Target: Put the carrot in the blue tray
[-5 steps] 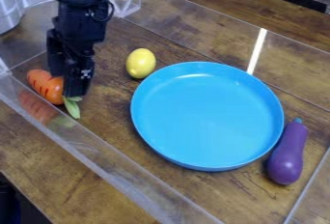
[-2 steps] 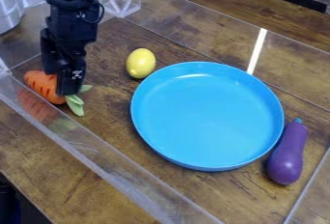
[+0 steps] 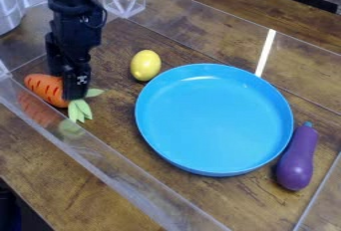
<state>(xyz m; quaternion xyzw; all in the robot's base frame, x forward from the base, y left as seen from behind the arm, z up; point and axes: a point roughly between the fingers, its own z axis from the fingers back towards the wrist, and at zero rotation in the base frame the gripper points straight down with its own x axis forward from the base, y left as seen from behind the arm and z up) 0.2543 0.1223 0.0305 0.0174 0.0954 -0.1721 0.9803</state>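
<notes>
The carrot (image 3: 46, 89) lies on the wooden table at the left, its orange body pointing left and its light green leaves (image 3: 83, 106) toward the tray. My black gripper (image 3: 70, 79) points down right over the carrot's leafy half. It is open, with its fingers (image 3: 80, 78) low beside the carrot, and it hides part of the carrot. I cannot tell whether the fingers touch it. The blue tray (image 3: 213, 153), round and shallow, sits to the right with nothing in it.
A yellow lemon (image 3: 146, 65) rests between the gripper and the tray's upper left rim. A purple eggplant (image 3: 297, 157) lies at the tray's right edge. A clear plastic wall (image 3: 80, 145) runs along the table's front left, just beside the carrot.
My gripper has sunk a little lower over the carrot. The carrot has shifted and turned a little; the lemon, eggplant and tray stay where they were.
</notes>
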